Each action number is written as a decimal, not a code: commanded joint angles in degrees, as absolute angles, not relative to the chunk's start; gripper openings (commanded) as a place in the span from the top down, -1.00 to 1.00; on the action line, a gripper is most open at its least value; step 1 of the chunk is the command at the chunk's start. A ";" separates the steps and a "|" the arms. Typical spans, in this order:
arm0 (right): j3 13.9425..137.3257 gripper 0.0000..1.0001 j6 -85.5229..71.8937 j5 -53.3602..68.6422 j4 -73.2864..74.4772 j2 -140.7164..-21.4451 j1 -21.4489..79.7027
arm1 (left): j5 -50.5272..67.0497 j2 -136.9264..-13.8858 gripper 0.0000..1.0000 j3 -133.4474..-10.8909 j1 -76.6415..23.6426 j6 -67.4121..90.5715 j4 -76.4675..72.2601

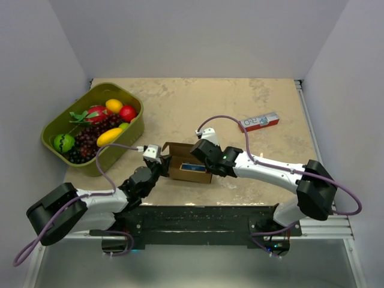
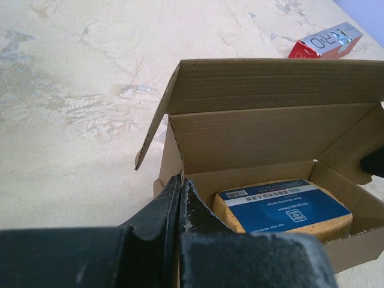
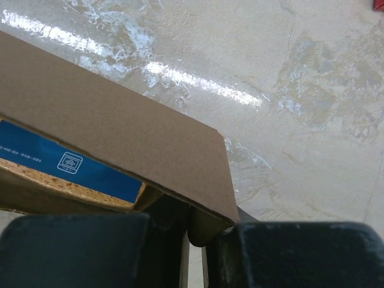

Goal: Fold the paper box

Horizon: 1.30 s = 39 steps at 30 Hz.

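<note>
The paper box [image 1: 180, 157] is an open brown cardboard box near the table's front centre, with its lid [image 2: 270, 84] standing up at the back. Inside lies an orange block with a blue label [image 2: 282, 207], which also shows in the right wrist view [image 3: 66, 162]. My left gripper [image 1: 163, 164] is shut on the box's left wall [image 2: 171, 153], with the fingers [image 2: 201, 207] pinched over its top edge. My right gripper [image 1: 201, 155] is at the box's right side. In the right wrist view my right gripper [image 3: 197, 231] holds a cardboard edge of the box [image 3: 120, 126] between its fingers.
A green basket [image 1: 129, 143] of toy fruit stands at the left. A narrow red-and-white carton [image 1: 259, 122] lies at the back right and shows in the left wrist view [image 2: 327, 43]. White walls enclose the table on three sides.
</note>
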State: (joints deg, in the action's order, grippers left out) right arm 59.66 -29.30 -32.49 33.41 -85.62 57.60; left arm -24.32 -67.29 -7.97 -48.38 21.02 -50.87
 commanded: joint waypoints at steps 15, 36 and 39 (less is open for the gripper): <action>68.63 1.00 -28.04 -42.97 27.08 -89.20 59.24 | -25.05 -70.48 1.00 -15.90 -51.42 15.30 -53.52; 59.77 1.00 -34.71 -48.69 17.75 -91.06 58.62 | -23.47 -79.54 1.00 -12.66 -51.24 15.47 -66.53; 57.67 1.00 -36.03 -48.69 18.72 -89.65 58.71 | -23.47 -79.63 1.00 -12.13 -51.59 15.38 -67.15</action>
